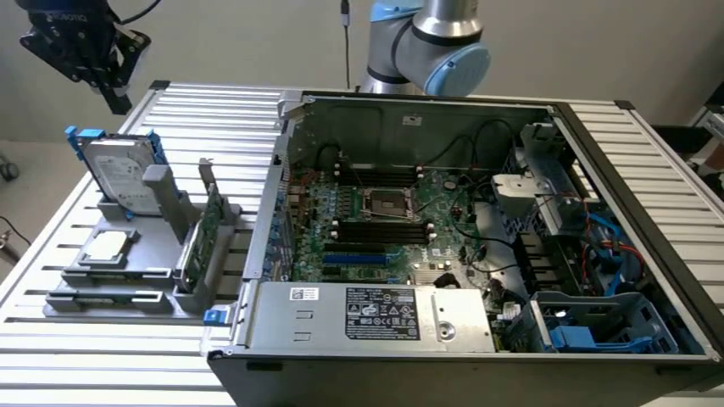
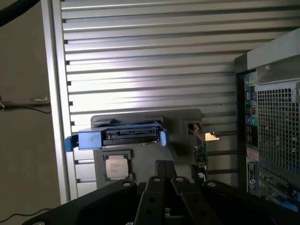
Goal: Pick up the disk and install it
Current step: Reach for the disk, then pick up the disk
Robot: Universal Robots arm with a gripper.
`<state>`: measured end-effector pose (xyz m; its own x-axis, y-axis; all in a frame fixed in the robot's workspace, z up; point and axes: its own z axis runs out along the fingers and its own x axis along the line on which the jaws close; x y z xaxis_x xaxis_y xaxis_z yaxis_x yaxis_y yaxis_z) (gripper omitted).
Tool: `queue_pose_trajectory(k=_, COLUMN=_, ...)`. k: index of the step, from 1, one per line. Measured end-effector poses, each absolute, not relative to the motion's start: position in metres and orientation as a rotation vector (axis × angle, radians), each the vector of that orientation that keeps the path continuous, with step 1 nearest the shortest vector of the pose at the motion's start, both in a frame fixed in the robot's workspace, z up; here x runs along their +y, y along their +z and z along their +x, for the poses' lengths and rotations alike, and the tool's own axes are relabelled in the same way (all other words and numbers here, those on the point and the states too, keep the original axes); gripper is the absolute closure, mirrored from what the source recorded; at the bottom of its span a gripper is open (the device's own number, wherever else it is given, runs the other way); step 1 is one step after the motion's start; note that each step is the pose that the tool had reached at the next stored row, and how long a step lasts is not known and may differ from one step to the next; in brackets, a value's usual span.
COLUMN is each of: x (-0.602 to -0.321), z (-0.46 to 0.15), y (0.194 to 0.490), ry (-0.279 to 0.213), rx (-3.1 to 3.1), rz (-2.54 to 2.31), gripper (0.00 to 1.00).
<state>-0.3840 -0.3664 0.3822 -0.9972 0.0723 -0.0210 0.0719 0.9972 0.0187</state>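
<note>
Zero steps of the job were done at this pt, as far as you could judge from both views. The disk [image 1: 118, 172] sat untouched on the grey holder stand [image 1: 136, 273], propped upright w/ a slight lean, near the edge of the slatted table [image 1: 125, 365] on the exterior view's left and well apart from the open PC case [image 1: 453, 373]. Your gripper [image 1: 117, 103] hung high by the table's far corner on that same side, above and behind the disk w/ clear air between them, so no contact. Its fingers [image 2: 159, 172] were pressed together and pinched nothing; the hand was empty. Thru the wrist cam you looked down on the disk [image 2: 123, 136] edge-on, blue carrier frame toward the lens. The small square chip [image 2: 116, 167] lay just beside it on the same stand, and the green card [image 2: 201, 151] stood nearer the case [image 2: 274, 122]. Inside the case, the drive bay area [image 1: 599, 326] at the near corner on the exterior view's right held blue plastic parts; you couldn't tell from these views which slot was free. So pick = not done, install = not done. By my read the whole task was left and you were approx at the start, w/ the disk parked in its holder.
</note>
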Motion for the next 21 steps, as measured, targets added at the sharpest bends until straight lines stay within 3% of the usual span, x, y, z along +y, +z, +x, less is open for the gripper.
queue_pose_trajectory(k=12, x=-0.36, z=-0.438, y=0.374, ry=0.019, rx=3.121, rz=0.112, gripper=0.89)
queue_pose_trajectory(k=21, x=-0.356, z=-0.441, y=0.374, ry=0.019, rx=3.121, rz=0.108, gripper=0.89)
